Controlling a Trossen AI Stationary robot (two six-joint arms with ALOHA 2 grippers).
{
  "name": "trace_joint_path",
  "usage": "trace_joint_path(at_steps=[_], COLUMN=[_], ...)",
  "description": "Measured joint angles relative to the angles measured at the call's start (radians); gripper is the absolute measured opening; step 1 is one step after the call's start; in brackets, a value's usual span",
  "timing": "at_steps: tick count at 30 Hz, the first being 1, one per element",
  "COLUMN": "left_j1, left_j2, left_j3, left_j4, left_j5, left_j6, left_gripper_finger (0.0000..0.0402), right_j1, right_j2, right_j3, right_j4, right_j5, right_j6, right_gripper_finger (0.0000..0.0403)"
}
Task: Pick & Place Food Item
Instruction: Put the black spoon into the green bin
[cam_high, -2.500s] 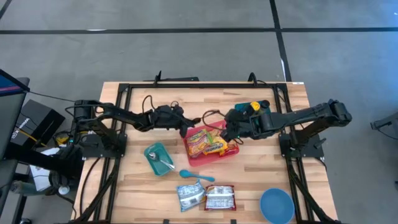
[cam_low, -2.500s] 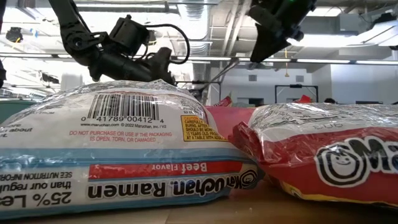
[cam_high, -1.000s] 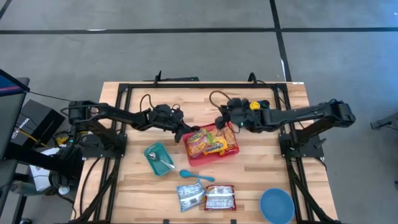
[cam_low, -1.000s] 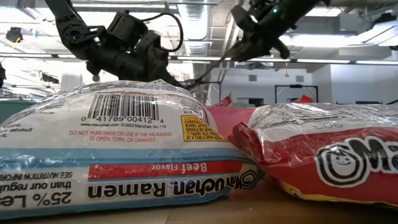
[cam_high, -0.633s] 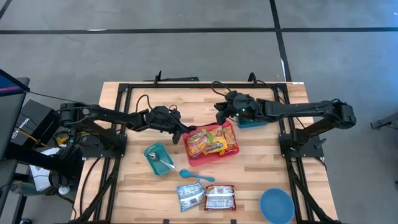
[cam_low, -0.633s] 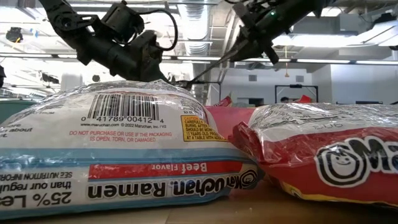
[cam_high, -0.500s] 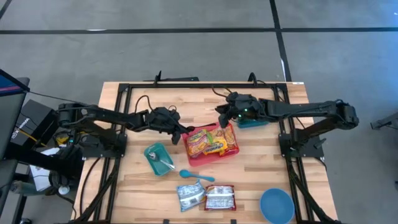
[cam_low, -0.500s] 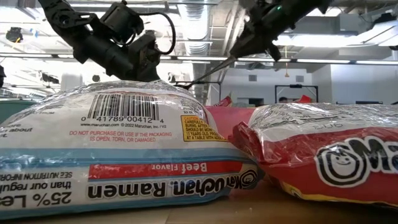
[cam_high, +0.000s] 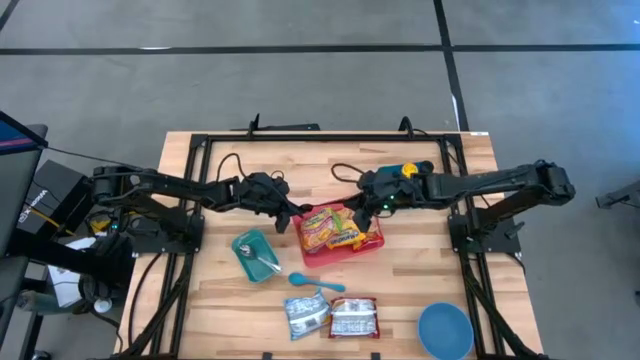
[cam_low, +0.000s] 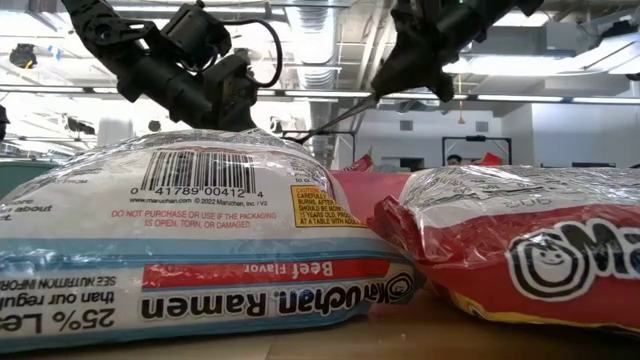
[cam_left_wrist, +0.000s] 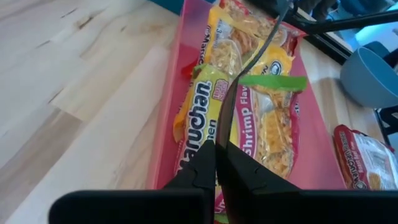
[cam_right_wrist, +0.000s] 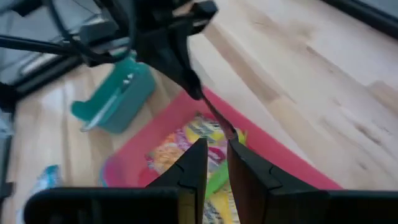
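Observation:
A pink tray in the table's middle holds several yellow and orange ramen packs. My left gripper is shut, its tips just inside the tray's left rim, over a yellow pack. My right gripper hovers above the tray's far right corner with a narrow gap between its fingers and holds nothing. In the right wrist view the tray lies below it, with my left gripper beyond. My left gripper's shut fingers hold a thin dark thing that reaches out over the packs toward my right gripper. The fingers themselves hide their tips, so I cannot tell whether they touch the pack or the tray.
A teal container with a spoon and a blue spoon lie near-left of the tray. Two ramen packs lie by the near edge, filling the low view. A blue bowl sits near-right. A teal and yellow object lies behind the tray.
My right gripper first went toward the table's far edge, away from the tray, then came back toward the near edge to stand over the tray's far right corner. My left gripper has stayed at the tray's left rim. The tray and packs have not moved.

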Motion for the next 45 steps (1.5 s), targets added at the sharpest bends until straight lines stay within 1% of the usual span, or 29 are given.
trace_joint_path(at_steps=[3,8,19,45], left_j1=[-0.008,-0.01,-0.01,-0.009], left_j2=[0.0,0.0,0.001,0.001], left_j3=[0.0,0.0,0.0,0.0], left_j4=[-0.008,-0.04,-0.038,-0.007], left_j5=[-0.007,0.005,0.004,0.02], left_j6=[0.014,0.026,0.025,0.022], left_gripper_finger=[0.0003,0.0002,0.0002,0.0001], right_j1=[0.0,-0.002,0.013,0.053], right_j2=[0.0,-0.014,0.0,0.0], right_j3=[0.0,0.001,0.0,0.0], right_j4=[-0.005,0.015,-0.026,-0.01], right_j5=[0.04,0.052,0.04,0.04], right_j6=[-0.007,-0.024,-0.024,-0.015], right_gripper_finger=[0.0058,0.0058,0.0058,0.0058])
